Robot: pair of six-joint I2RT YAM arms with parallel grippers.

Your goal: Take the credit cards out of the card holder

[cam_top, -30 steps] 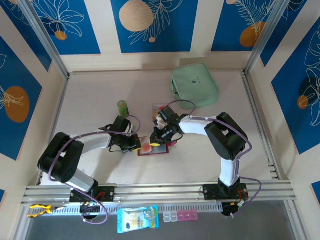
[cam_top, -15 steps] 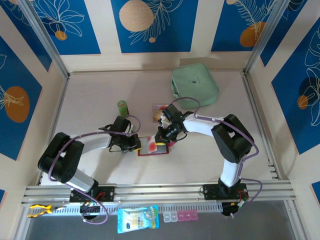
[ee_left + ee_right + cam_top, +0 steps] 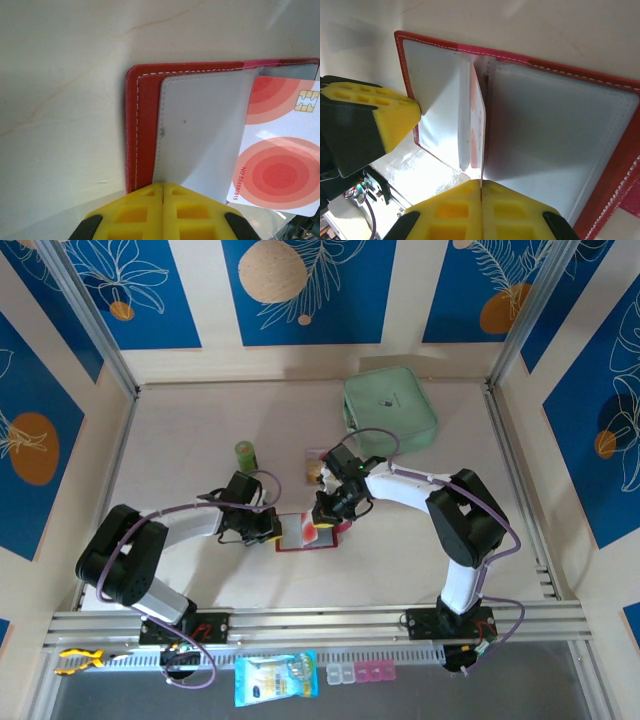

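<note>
Card holder: the dark red card holder lies open and flat on the table, near the middle, between my two arms.
Left gripper: the left gripper comes in from the left, clenched on the edge of the clear sleeve at the holder's left half. I judge it is pinning the holder down.
Right gripper: the right gripper comes in from the far right, clamped on the edge of the red-and-white card.
Card position: in the right wrist view the card stands on edge between the two pale leaves, partly inside the holder, at the fold.
Key relation: the card's thin edge runs straight from my right fingertips to the holder's stitched far edge, so it lines up with the right gripper's own axis. The left gripper sits just beside it, across the left leaf.
Nearer arm: both are at the holder, but only the right one holds the card.
Next move, my judgement: draw the right gripper back along its axis while the left holds firm. A sideways pull could bend the card or drag the holder.
Other card: a small pale card lies on the table just beyond the holder, apparently already out. It is too small to be sure.
</note>
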